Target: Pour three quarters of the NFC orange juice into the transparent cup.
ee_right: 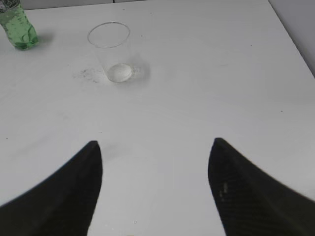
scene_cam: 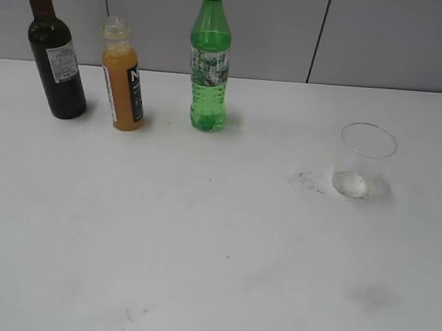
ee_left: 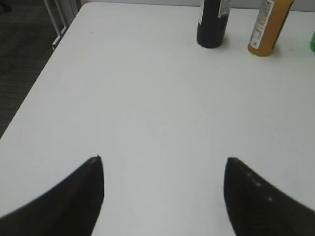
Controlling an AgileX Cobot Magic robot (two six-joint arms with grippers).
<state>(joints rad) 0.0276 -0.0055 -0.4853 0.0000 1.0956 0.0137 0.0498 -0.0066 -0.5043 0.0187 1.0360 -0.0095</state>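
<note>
We've got the orange juice bottle [scene_cam: 123, 79] standing upright near the far left corner of the white table [scene_cam: 213, 258], capped, sitting between a dark wine bottle [scene_cam: 56, 54] and a green bottle [scene_cam: 210, 64]. All three line up along the far edge. The clear cup [scene_cam: 363, 161] stands upright well apart from them, toward the right edge, looks empty to us. Our left end effector [ee_left: 165, 169] is released, fingers spread wide above bare table, gripping nothing. Same deal for the right end effector [ee_right: 155, 157]: spread apart, with the cup ahead of it.
</note>
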